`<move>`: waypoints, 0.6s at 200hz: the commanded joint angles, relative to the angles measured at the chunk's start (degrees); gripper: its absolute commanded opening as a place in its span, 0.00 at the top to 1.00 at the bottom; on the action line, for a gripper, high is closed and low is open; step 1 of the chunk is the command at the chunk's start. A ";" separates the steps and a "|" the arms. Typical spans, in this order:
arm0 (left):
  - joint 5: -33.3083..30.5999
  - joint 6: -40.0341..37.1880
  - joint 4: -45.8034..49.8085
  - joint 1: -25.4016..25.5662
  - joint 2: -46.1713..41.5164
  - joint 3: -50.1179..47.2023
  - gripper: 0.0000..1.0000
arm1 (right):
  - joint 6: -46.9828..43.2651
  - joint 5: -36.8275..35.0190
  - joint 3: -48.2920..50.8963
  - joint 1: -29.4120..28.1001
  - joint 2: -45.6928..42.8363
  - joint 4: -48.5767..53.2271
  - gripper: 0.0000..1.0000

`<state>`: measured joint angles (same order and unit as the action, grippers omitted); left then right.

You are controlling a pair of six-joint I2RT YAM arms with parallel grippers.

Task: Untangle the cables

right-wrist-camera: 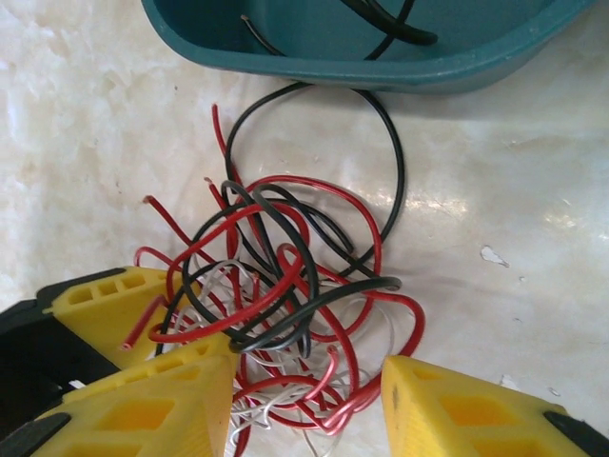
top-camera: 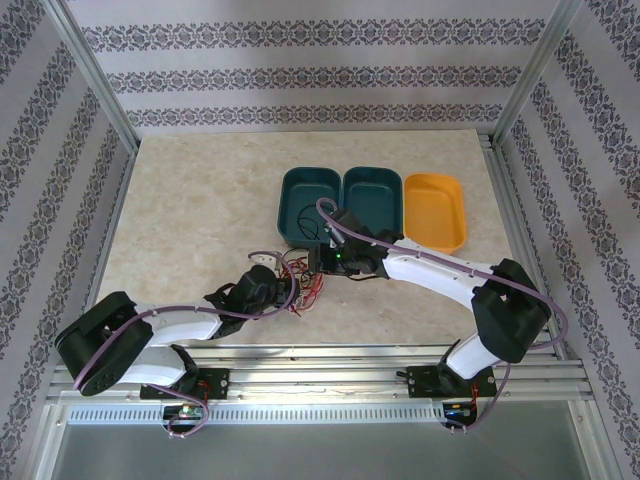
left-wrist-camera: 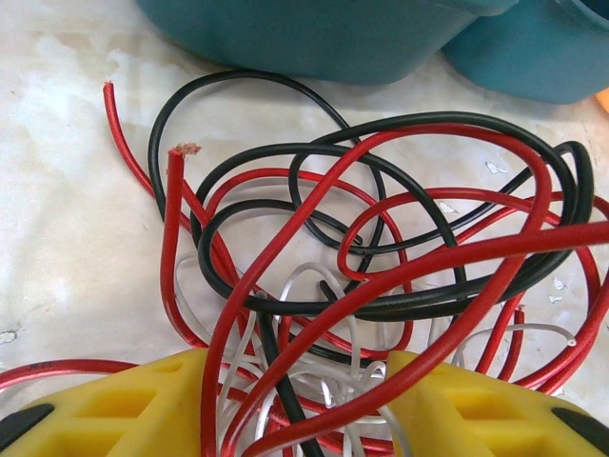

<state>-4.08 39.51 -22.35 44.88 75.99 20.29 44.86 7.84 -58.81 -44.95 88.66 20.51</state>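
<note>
left gripper and right gripper, each with jaws spread apart, straddle the tangle of thin red, black and white cables on the marbled tabletop, just before the dark teal plastic bin.

Glossy plastic-coated cables, polished marbled table

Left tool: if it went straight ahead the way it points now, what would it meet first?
The cable tangle: red, black and white loops lie between the fingers of the left tool and just ahead. The teal bin stands beyond them; how far is unclear.
</note>
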 commanded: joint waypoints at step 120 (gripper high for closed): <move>0.23 0.93 -2.52 -0.30 1.35 -0.54 0.50 | 4.32 3.71 0.65 0.57 2.43 -5.17 0.58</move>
<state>-4.05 39.70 -22.79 44.88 76.47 20.25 47.70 9.93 -58.81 -44.75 89.78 16.91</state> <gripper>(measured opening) 0.497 0.422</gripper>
